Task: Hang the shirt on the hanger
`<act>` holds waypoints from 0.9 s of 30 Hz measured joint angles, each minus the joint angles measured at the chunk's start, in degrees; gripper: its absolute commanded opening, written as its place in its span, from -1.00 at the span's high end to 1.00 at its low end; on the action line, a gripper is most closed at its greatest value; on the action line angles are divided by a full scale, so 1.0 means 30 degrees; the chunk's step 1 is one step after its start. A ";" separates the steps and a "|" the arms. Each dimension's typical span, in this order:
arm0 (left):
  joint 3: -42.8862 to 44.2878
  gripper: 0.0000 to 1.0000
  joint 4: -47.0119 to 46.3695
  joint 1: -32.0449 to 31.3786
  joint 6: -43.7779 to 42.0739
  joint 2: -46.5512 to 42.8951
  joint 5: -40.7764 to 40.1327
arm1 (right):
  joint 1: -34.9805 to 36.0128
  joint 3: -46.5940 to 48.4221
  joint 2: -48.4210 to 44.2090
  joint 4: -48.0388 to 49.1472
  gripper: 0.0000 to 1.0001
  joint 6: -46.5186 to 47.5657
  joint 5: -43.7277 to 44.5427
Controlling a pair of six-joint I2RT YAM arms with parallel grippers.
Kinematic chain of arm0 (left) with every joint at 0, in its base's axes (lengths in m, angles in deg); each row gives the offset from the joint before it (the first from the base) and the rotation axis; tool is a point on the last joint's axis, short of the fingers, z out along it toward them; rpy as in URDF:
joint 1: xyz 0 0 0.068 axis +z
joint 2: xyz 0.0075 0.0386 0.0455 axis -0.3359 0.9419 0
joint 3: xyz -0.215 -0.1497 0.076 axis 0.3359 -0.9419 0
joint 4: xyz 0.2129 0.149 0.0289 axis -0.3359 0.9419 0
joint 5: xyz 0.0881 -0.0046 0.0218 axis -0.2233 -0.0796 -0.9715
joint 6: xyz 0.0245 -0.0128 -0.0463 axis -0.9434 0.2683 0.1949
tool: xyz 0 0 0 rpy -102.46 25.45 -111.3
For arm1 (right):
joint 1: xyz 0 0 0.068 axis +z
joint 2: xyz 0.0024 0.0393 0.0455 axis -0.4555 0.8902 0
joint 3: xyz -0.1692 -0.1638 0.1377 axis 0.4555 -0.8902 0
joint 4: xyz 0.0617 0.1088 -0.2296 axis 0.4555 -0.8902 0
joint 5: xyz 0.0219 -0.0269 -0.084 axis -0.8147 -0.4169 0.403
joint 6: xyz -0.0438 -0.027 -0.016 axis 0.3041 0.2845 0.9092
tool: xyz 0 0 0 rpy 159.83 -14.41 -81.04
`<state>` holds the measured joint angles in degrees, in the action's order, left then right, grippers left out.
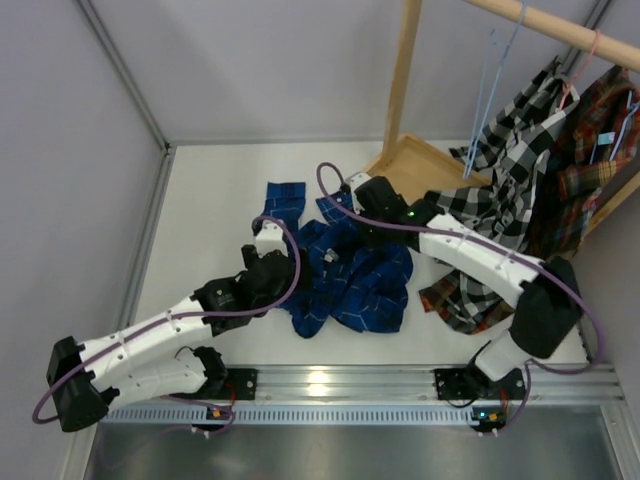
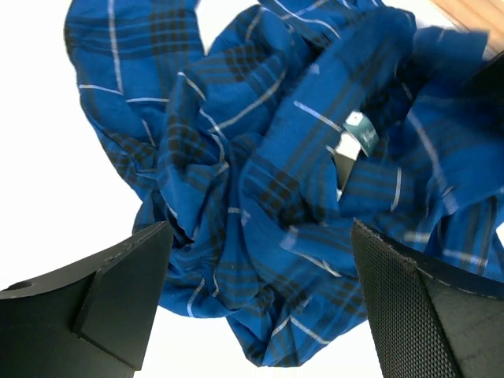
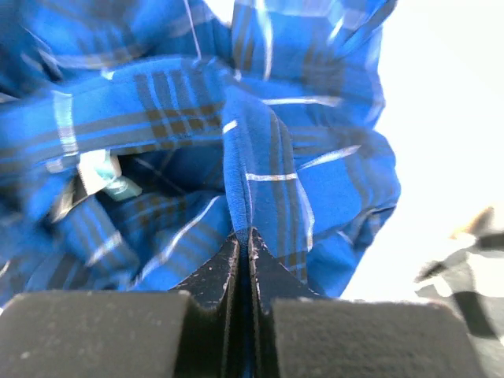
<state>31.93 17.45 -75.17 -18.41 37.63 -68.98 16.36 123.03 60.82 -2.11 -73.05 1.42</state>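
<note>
The dark blue plaid shirt (image 1: 345,280) lies crumpled on the white table between both arms. It fills the left wrist view (image 2: 268,181) and the right wrist view (image 3: 197,134). My right gripper (image 3: 244,236) is shut on a fold of the shirt, at its far right part (image 1: 368,222). My left gripper (image 2: 260,299) is open, its fingers (image 2: 118,291) spread well above the shirt, at the shirt's left side (image 1: 268,262). The light-blue wire hanger (image 1: 492,95) hangs empty on the wooden rail (image 1: 560,25) at the back right.
A black-and-white checked shirt (image 1: 505,190) and a red-brown plaid shirt (image 1: 595,160) hang from the rail, draping onto the table's right side. A wooden post (image 1: 402,75) and wooden base (image 1: 420,165) stand behind the shirt. Grey walls enclose the table.
</note>
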 measured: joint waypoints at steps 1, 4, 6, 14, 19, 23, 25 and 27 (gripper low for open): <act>0.0029 -0.96 0.0000 0.0000 -0.0175 0.0000 0.0146 | 0.0007 -0.0160 -0.1049 0.0153 1.00 0.0000 0.0189; 0.0270 -0.96 -0.0335 0.0000 -0.1275 0.0000 0.0787 | 0.0029 -0.0867 -0.4714 0.0707 1.00 -0.0022 0.0583; 0.0707 -0.96 -0.0801 0.0044 -0.2222 0.0015 0.1435 | 0.0058 -0.1588 -0.7439 0.1348 1.00 -0.0015 0.0656; 0.4182 -0.93 -0.3672 0.1122 -0.4116 0.2535 0.5909 | 0.0073 -0.4816 -1.4054 0.3053 1.00 0.0015 0.0758; 0.4867 -0.84 -0.5268 0.1406 -0.3147 0.4612 0.8888 | 0.0080 -0.7329 -1.6225 0.3942 1.00 0.0029 0.0765; 0.4976 -0.58 -0.5246 0.1421 -0.1967 0.5858 0.9814 | 0.0080 -0.7679 -1.6954 0.4444 1.00 0.0102 0.1078; 0.4889 -0.47 -0.5297 0.1421 -0.1523 0.6011 1.0156 | 0.0087 -0.7679 -1.7005 0.4707 1.00 0.0160 0.1158; 0.4524 -0.37 -0.5493 0.1421 -0.1450 0.5872 1.0659 | 0.0080 -0.7679 -1.7005 0.4932 1.00 0.0182 0.1209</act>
<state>45.51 0.97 -70.91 -22.76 55.25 -37.00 16.60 99.99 9.81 12.69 -72.50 5.05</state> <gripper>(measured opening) 0.742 0.009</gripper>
